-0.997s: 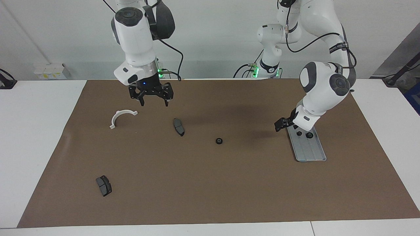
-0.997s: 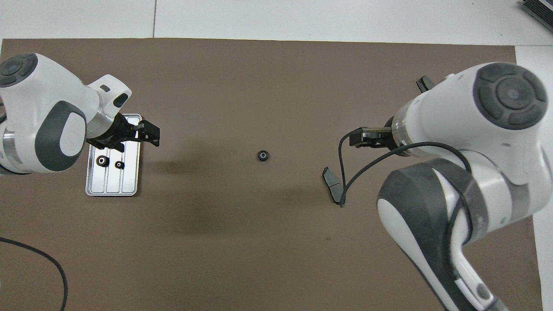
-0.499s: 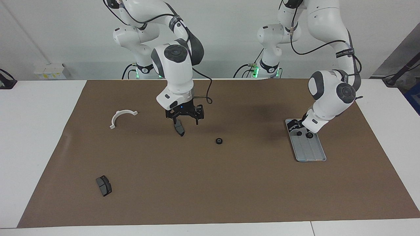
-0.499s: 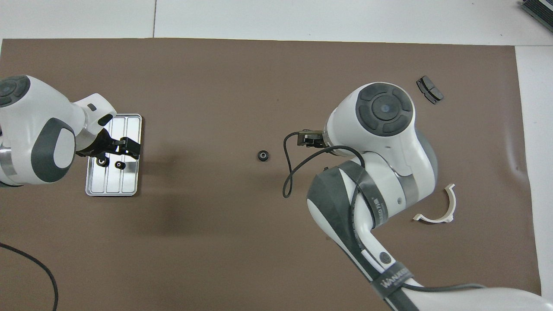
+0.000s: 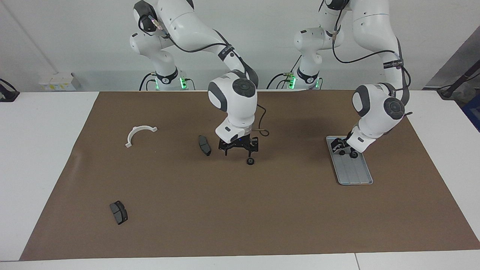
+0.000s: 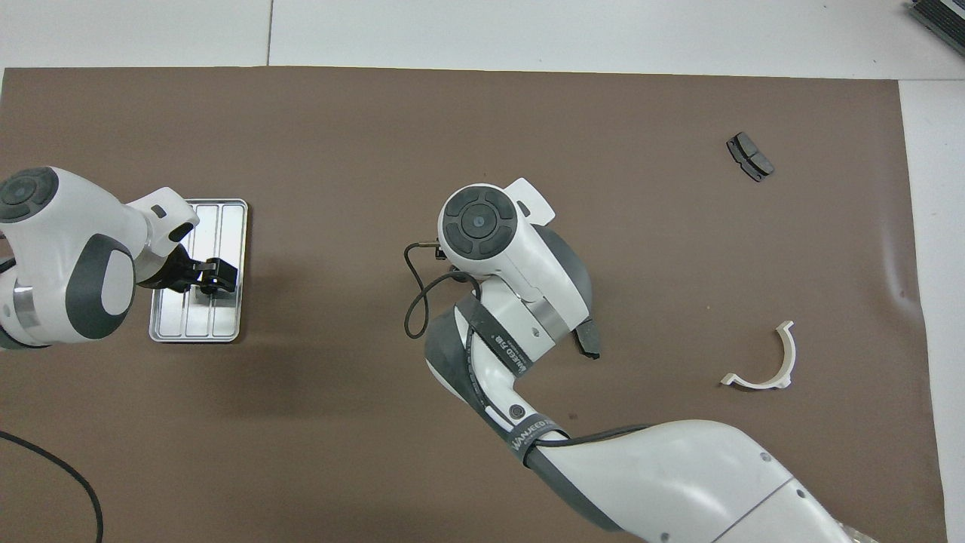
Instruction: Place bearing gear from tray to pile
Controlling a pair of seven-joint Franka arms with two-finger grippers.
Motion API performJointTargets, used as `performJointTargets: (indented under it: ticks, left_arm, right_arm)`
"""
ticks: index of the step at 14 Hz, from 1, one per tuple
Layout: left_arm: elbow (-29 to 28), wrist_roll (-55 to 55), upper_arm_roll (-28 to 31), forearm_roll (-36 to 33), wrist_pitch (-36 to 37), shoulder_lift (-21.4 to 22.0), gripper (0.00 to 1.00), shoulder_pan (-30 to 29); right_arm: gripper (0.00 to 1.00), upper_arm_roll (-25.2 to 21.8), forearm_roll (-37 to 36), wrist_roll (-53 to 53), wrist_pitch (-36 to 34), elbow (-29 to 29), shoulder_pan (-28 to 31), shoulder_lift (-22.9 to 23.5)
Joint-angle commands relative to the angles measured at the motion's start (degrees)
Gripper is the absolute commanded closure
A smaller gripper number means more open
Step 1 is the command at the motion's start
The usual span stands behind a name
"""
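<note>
The silver ridged tray (image 5: 354, 172) (image 6: 196, 324) lies at the left arm's end of the mat. Two small black bearing gears (image 5: 353, 154) sit in its end nearer the robots. My left gripper (image 5: 341, 145) (image 6: 215, 277) is down in the tray right at them and covers them in the overhead view. A third gear (image 5: 250, 161) lies on the mat mid-table. My right gripper (image 5: 237, 152) hangs open just above the mat beside it, holding nothing. The pile's parts lie scattered: a white half-ring bracket (image 5: 139, 133) (image 6: 765, 362) and two dark brake pads (image 5: 204, 145) (image 5: 118, 212).
A brown mat (image 5: 262, 210) covers the white table. The right arm's forearm and wrist (image 6: 482, 226) hide the mid-table gear and the gripper in the overhead view. A black cable (image 6: 411, 302) loops from that wrist. One brake pad (image 6: 750, 156) lies far from the robots.
The right arm swung from beside the white bracket toward mid-table and came down beside the loose gear. The left gripper moved in over the tray and sank onto the gears there.
</note>
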State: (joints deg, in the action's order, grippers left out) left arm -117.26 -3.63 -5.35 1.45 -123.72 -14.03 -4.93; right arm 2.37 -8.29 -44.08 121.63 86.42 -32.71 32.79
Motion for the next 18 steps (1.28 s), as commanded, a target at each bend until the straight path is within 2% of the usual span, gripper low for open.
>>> performJointTargets:
  ticks: [1, 5, 7, 13, 18]
  left_arm:
    - [-1.65, 0.11, -0.54, -0.83, -2.4, 0.41, 0.23, -0.69]
    - [-1.65, 0.03, -0.54, -0.83, -2.75, -0.03, 0.42, -0.6]
    - [-1.65, 0.03, -0.54, -0.83, -2.84, -0.12, 0.5, -0.6]
    - [-2.01, -0.06, -0.54, -0.83, -2.84, -0.12, 0.72, -0.6]
    - [-1.31, -0.24, -0.45, -0.83, -2.23, -0.21, 0.85, -0.69]
  right_arm:
    - [0.0, 0.09, -0.94, -2.58, 2.8, -3.28, -0.68, 3.68]
    - [0.0, 0.09, -0.59, -2.68, 5.54, -2.31, -0.86, 3.86]
    - [0.11, 0.27, -0.24, -2.59, 6.77, -0.74, -1.47, 3.77]
    - [0.2, 0.53, -0.06, -2.41, 8.53, 1.91, -1.92, 3.33]
    - [0.43, 0.62, -0.06, -2.41, 8.62, 2.53, -2.09, 3.07]
